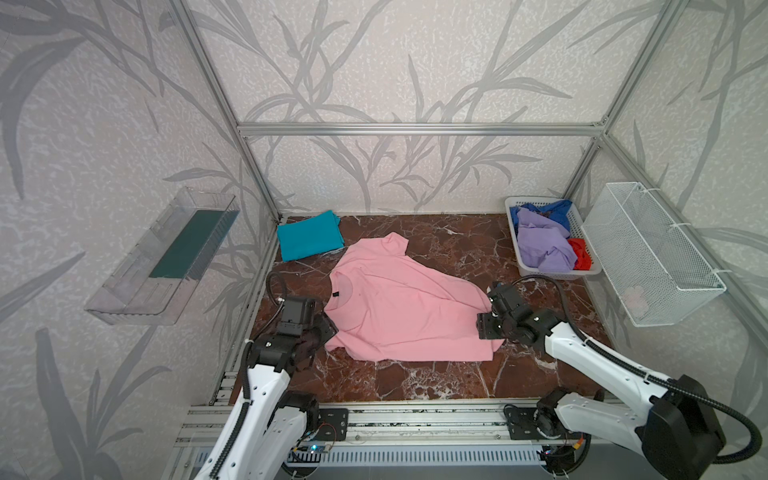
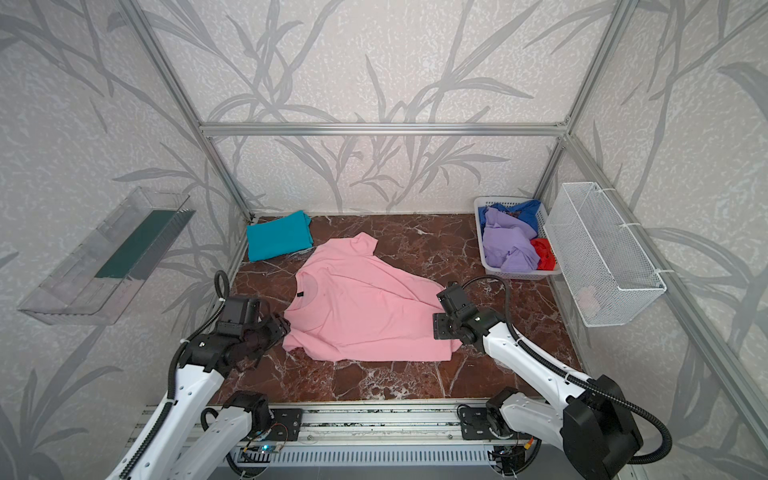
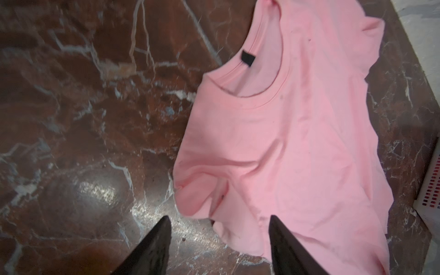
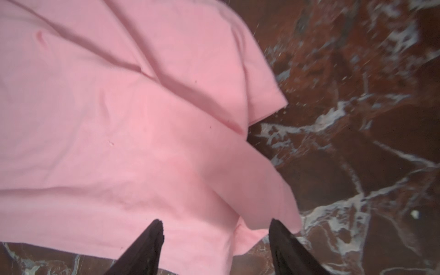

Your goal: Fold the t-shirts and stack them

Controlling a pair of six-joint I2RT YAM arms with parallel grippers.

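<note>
A large light pink t-shirt point(image 1: 399, 307) point(image 2: 357, 307) lies spread and creased in the middle of the marble table, collar to the left. My left gripper point(image 1: 330, 330) point(image 3: 220, 217) is open at its near-left sleeve, the fingers empty above the cloth. My right gripper point(image 1: 484, 326) point(image 4: 216, 221) is open over the shirt's near-right hem corner point(image 4: 250, 233). A folded teal t-shirt point(image 1: 309, 241) point(image 2: 279, 241) lies at the back left. Lavender point(image 1: 540, 245), blue point(image 1: 557, 210) and red point(image 1: 579, 253) t-shirts are heaped in the white slotted basket point(image 1: 552, 275).
A white wire basket point(image 1: 648, 253) hangs on the right wall, close to the slotted basket. A clear plastic tray point(image 1: 166, 257) hangs on the left wall. Aluminium frame posts stand at the back corners. Bare marble point(image 1: 415, 382) runs along the front.
</note>
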